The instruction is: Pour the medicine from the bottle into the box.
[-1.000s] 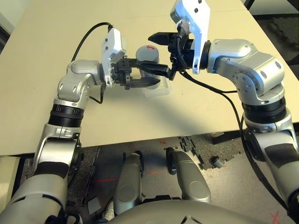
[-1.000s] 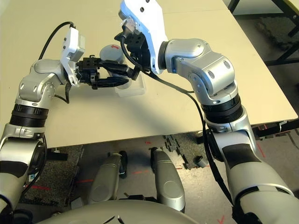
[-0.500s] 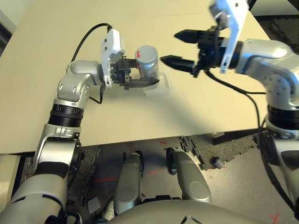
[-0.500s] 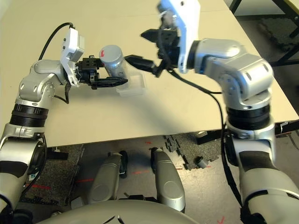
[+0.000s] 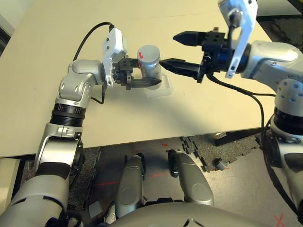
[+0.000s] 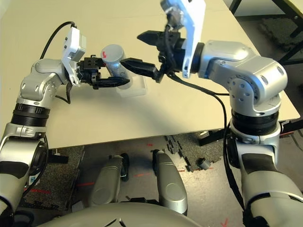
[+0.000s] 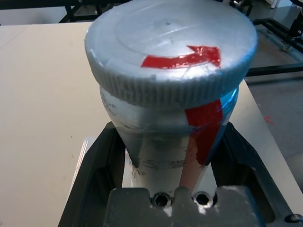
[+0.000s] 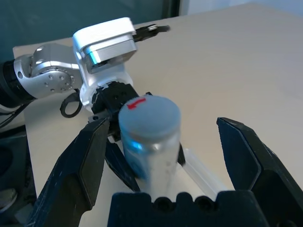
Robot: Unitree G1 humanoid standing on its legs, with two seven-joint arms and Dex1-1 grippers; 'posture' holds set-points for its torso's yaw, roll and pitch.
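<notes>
The left gripper (image 5: 142,81) was clamped shut on the lower body of the bottle (image 5: 149,62), one black finger on each side, holding it upright with a slight tilt above the table (image 5: 57,28). In the left wrist view the fingers (image 7: 92,175) pressed against the silvery wall from both sides. The bottle's grey ridged cap (image 7: 170,52) was on, marked with a red arrow, and a red strip of tape ran down from under the cap.

The box (image 5: 163,87), a shallow clear tray, lay flat on the table just beneath and behind the bottle, at about 5 o'clock from it in the head views. Whether the bottle's base touched the tray could not be told. No pill could be made out.

The right gripper (image 5: 176,50) hung at 3 o'clock from the bottle with its fingers spread wide and nothing between them. Its lower finger (image 5: 182,67) pointed at the bottle's side, its tip just beside the bottle, and its upper finger stood higher and clear of the cap. In the right wrist view the capped bottle stood between the two spread fingers, touching neither.
</notes>
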